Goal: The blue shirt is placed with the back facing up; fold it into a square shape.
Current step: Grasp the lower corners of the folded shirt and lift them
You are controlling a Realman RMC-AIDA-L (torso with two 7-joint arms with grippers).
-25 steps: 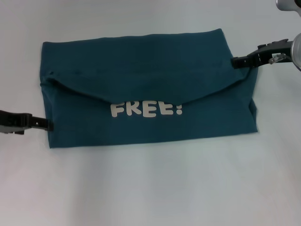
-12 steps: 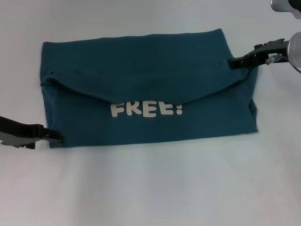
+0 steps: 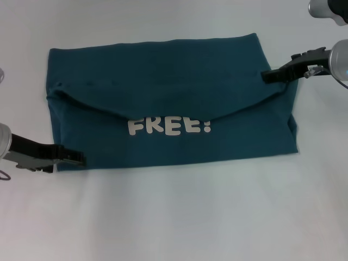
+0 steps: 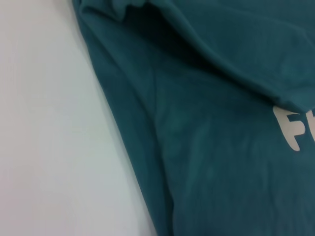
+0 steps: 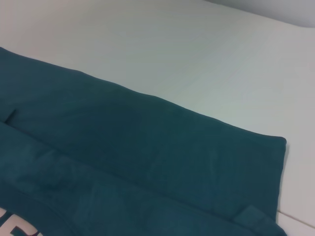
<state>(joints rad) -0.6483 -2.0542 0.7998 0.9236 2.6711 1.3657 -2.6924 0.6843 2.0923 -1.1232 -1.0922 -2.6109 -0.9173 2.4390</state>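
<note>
Change: my left gripper [image 3: 80, 159] has slid in onto the blue shirt [image 3: 174, 98]'s near-left corner.
Right gripper [image 3: 265, 76]: over the far-right edge.
Jaws: I cannot tell, either side.

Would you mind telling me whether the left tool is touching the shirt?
Cannot tell. In the head view the left tool overlaps the shirt at its near corner, but nothing shows whether it rests on the cloth or hovers above.

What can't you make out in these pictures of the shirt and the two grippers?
- Left gripper, head view: the tip meets the blue shirt at its near left corner; it has no hold of cloth.
- Right gripper, head view: dark tip over dark cloth at the far right edge; no grip.
- Both wrist views: no fingers show.
- White lettering: its upper part is covered by the folded-down flap.
- Both arms: cut off by the picture edges.
</note>
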